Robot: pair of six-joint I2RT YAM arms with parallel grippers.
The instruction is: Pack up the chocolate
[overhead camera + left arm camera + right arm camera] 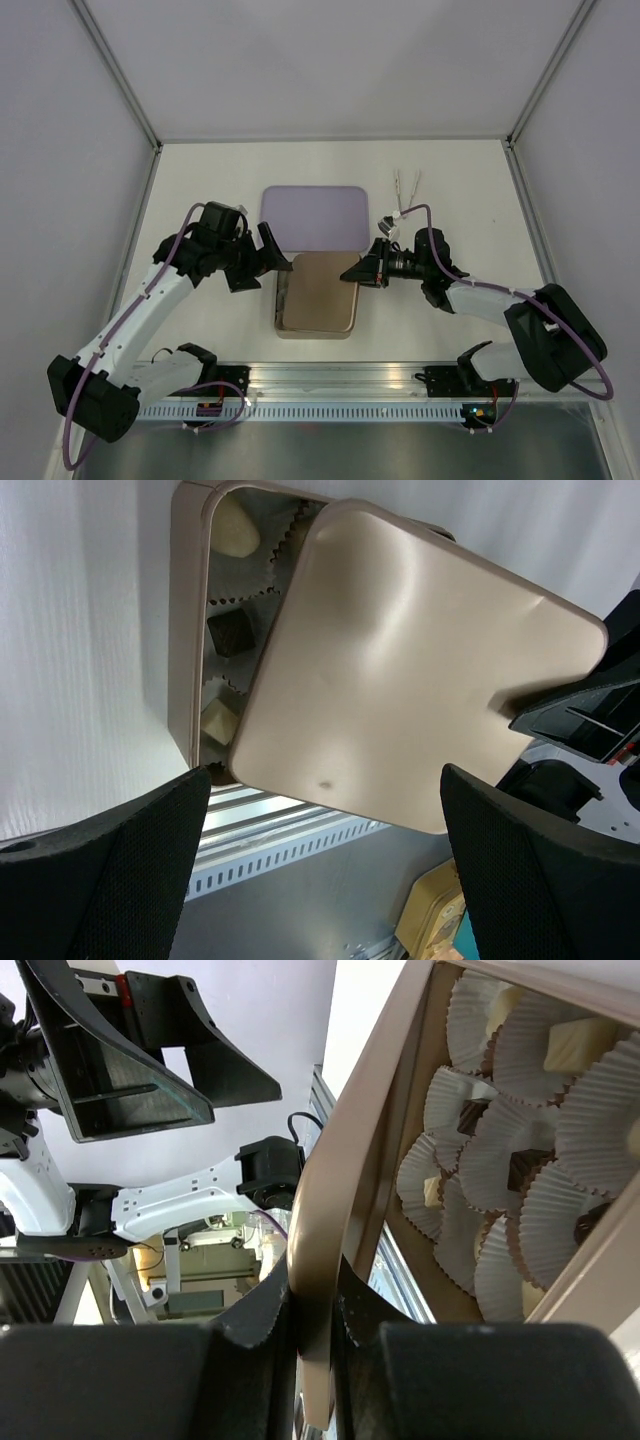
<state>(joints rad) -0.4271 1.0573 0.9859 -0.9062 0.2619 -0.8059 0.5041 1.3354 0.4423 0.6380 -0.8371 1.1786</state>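
Cream and dark-brown chocolate cubes (232, 632) sit in fluted white paper cups (470, 1150) inside tan box (185, 630) on bench (200, 180); right fingers (255, 1315) clenched on edge of tilted lid (400, 670), half over box; left fingers (130, 865) spread wide, empty, beside box.

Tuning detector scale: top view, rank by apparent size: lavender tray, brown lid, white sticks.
Largest: lavender tray and brown lid, near alike; lid is lifted nearer the camera, so unranked.
Smallest: white sticks.

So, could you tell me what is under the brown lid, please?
Under the lid sits the box, holding white paper cups with cream and dark chocolate cubes. The lid hides most of them from above.
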